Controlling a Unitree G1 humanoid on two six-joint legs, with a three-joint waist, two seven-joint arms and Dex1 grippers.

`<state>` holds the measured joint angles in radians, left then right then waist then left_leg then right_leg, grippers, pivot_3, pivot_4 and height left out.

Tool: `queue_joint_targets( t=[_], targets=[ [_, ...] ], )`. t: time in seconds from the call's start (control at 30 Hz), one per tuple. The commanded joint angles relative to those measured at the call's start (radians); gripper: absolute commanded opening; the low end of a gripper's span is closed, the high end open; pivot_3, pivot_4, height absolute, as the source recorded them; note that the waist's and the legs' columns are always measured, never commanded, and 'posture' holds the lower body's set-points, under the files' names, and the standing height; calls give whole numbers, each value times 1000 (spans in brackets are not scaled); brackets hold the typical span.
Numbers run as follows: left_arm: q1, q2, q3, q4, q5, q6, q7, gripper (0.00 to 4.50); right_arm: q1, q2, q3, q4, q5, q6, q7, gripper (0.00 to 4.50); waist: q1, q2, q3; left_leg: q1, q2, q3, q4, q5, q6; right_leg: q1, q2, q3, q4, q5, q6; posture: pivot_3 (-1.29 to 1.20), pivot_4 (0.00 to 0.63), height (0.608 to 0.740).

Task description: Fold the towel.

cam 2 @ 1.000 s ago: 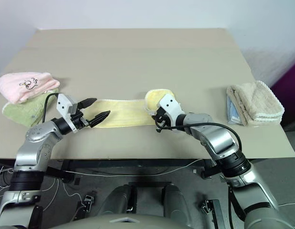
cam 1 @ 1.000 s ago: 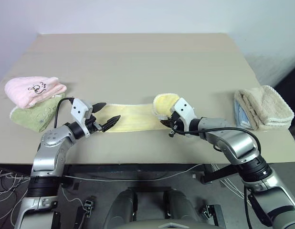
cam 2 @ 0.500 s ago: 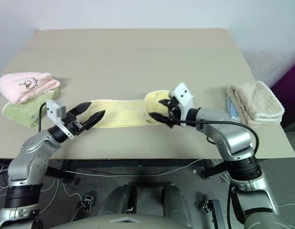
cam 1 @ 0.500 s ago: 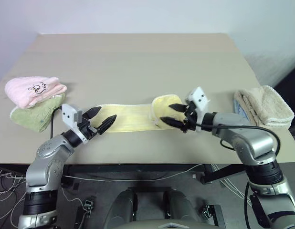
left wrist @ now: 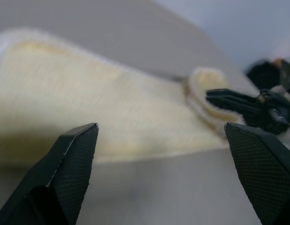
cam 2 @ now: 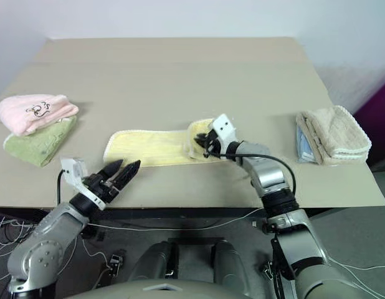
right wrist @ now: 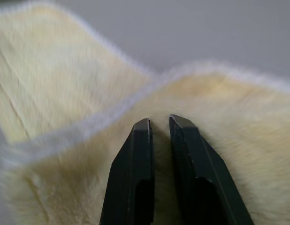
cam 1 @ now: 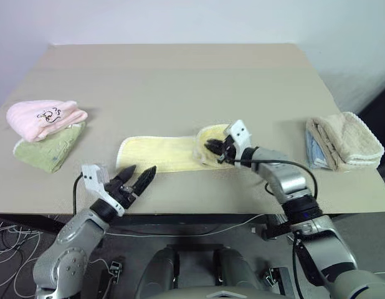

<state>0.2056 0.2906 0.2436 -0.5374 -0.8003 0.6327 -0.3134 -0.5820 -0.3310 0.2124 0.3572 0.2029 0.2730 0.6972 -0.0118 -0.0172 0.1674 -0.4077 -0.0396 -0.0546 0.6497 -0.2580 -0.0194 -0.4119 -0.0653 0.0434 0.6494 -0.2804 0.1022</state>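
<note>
Left hand has drawn back off the towel.

Light: even, bright, soft shadows on the surface.
Focus: wrist views blurred beyond the jaws.

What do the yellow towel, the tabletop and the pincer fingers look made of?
Towel: looks like terry cloth, pale yellow with a fuzzy, matte nap and a cream-white piped edge.
Tabletop: smooth matte beige sheet, possibly laminate or painted board; hard to tell which.
Left pincer fingers: black, apparently hard plastic or rubber, with a fine knurled grid on the inner faces.
</note>
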Motion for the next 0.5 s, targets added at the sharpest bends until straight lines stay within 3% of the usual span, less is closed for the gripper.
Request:
queue_joint_targets(
  t=[0.03, 0.23, 0.5],
  targets=[
    [23, -19, -10, -102, 11, 8, 83, 4500, 22, 4, 27, 71, -61, -84, 26, 597, 0, 0, 0, 0, 0, 0, 0, 0, 0, 0, 0, 0, 0, 0, 0, 0, 150, 740],
    [50, -97, 49, -96, -35, 18, 239, 4500, 14, 29, -58, -50, 16, -70, 34, 597, -1, 0, -1, 6, 0, -1, -2, 0, 0, 6, 0, -1, -1, 0, 0, 0, 150, 740],
    [18, -225, 130, -69, -289, 15, 449, 4500, -56, -6, -145, -176, 77, -17, 61, 597, 1, 0, 0, 5, 0, -1, -1, 0, 0, 5, -1, -1, -2, 0, 0, 0, 150, 740]
  ],
)
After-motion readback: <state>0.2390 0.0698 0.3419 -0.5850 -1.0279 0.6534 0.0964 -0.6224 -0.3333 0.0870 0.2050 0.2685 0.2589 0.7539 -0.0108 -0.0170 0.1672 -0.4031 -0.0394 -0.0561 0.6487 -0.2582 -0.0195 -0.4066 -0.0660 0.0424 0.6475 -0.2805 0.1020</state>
